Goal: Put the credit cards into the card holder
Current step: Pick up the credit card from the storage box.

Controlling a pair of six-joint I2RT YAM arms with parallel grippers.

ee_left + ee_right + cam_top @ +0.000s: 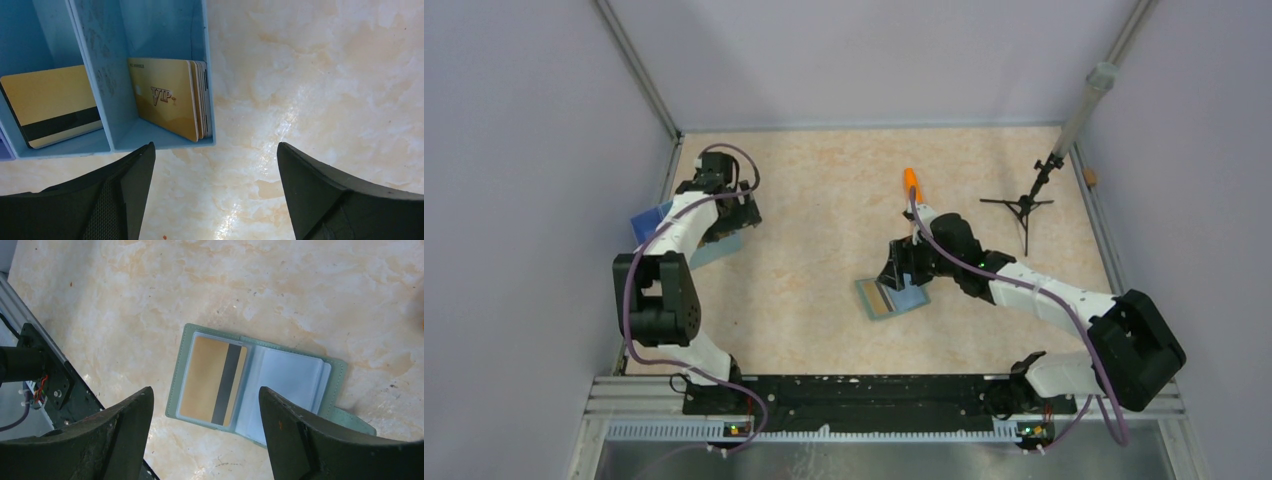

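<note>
- Top view: the table (824, 190) is sitting fenced by grey walls on three sides, with a metal rail (844, 395) running along the near edge. A broad stretch of marbled surface is lying open between the two arms.
- Top view: the blue tray (649, 222) is sitting against the left wall, with the left fingers (742, 214) hanging just beside it. The card holder (892, 298) is lying open near the centre under the right fingers (896, 270). The orange cylinder (912, 183) is lying behind them, and the black tripod (1024, 205) is standing well apart.
- Left wrist view: the left fingers are standing wide apart, gripping nothing, with bare table showing between them.
- Left wrist view: the stack of gold cards (170, 97) is leaning in the tray's end compartment, and the striped card (50, 105) is lying in the next one.
- Right wrist view: the right fingers are spreading wide and holding nothing.
- Right wrist view: the card holder is lying flat, carrying one pocketed card (210, 380) in its left sleeve.
</note>
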